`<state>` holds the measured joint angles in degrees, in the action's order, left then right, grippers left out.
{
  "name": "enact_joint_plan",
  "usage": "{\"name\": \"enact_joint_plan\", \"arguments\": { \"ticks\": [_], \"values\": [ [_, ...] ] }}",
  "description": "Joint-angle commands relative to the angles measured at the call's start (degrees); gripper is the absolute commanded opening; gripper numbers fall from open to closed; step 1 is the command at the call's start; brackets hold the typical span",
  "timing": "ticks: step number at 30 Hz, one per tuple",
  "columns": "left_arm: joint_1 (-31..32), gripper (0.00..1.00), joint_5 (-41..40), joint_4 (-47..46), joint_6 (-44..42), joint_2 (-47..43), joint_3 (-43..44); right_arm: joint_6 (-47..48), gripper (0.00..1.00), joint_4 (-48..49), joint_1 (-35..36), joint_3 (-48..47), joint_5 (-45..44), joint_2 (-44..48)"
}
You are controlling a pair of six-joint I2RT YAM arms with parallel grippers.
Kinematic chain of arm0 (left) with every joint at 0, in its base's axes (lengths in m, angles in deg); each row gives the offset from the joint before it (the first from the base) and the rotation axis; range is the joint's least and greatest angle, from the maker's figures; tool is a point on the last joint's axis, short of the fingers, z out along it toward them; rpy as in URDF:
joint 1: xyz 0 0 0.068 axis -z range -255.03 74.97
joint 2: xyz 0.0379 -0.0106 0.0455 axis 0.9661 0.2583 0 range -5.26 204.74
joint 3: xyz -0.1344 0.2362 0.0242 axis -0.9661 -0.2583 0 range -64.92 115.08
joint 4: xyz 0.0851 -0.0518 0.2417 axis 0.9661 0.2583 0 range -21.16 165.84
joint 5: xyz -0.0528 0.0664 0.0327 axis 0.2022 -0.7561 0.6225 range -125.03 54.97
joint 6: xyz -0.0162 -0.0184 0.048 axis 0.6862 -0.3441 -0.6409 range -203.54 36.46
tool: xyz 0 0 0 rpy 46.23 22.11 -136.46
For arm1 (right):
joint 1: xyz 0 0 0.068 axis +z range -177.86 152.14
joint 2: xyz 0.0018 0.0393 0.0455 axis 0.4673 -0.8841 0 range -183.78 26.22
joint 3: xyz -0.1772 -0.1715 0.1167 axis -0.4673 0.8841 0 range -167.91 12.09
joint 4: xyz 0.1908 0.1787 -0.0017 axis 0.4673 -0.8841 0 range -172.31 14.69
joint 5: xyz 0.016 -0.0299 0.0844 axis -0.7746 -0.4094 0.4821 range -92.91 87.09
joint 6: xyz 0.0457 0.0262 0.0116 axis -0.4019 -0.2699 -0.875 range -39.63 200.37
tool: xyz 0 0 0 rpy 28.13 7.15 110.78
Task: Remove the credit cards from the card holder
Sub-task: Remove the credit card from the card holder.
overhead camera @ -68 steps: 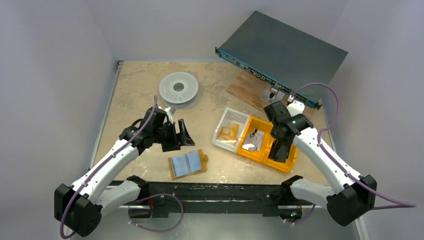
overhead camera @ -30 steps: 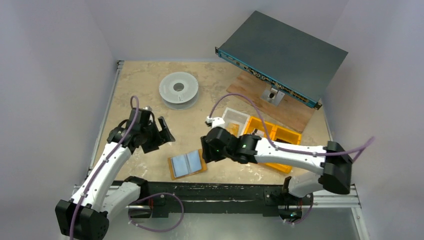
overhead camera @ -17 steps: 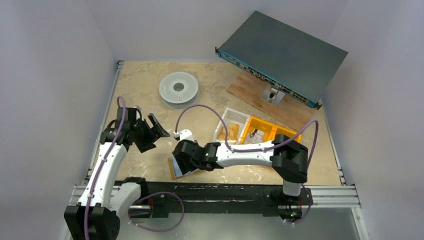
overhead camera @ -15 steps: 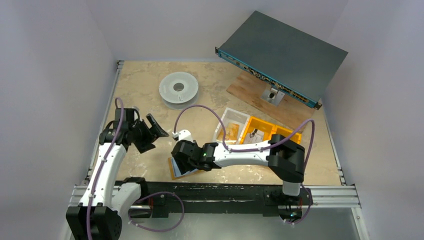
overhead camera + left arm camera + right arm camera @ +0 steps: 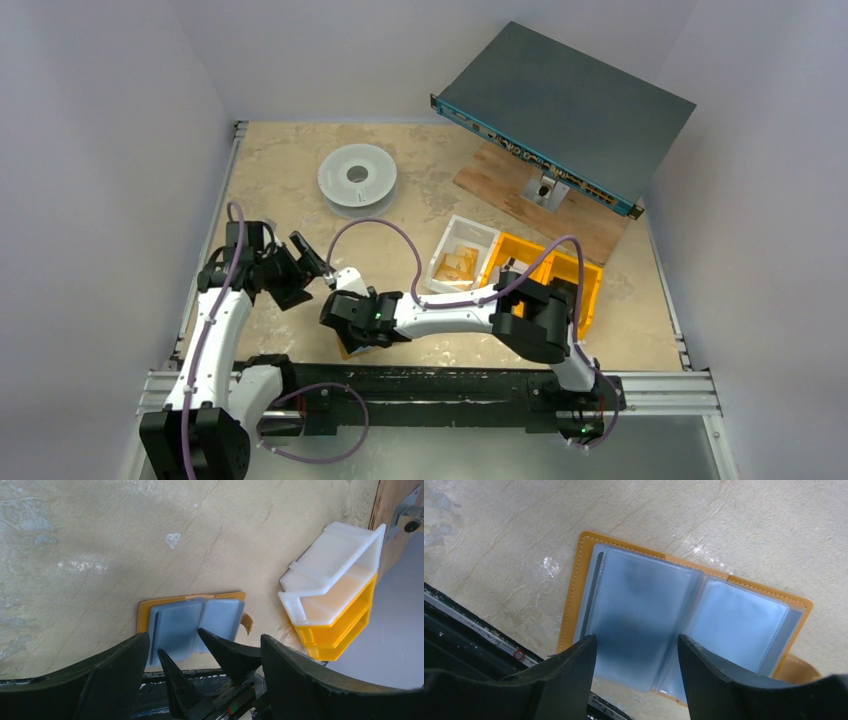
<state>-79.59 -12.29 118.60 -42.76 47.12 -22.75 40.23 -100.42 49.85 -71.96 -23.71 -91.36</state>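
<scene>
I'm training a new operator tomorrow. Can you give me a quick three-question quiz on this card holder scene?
1. True or false: the card holder lies shut.
2. Which gripper hangs over it? A) left B) right
3. Fill in: the white bin sits against the ___ bins.
Key: 1 false, it lies open flat on the table. 2 B, the right gripper, fingers apart. 3 orange bins.
</scene>
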Motion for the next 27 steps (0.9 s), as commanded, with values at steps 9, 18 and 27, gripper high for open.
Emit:
{"name": "enact_joint_plan", "arguments": {
  "ticks": [9,18,27],
  "values": [
    [-0.5,0.76,4.5,-3.8,-2.4,0.1,-3.4,-4.2,0.27,-0.7,-0.3,1.9,2.2,-0.7],
    [5.9,0.67,3.3,-5.9,0.1,-0.3,-6.5,-6.8,0.07,10.7,-4.7,12.3,12.3,4.1],
    [12.3,0.58,-1.1,-9.5,5.3,-1.5,-12.4,-9.1,0.0,21.0,-9.7,21.6,20.6,6.6]
  ]
}}
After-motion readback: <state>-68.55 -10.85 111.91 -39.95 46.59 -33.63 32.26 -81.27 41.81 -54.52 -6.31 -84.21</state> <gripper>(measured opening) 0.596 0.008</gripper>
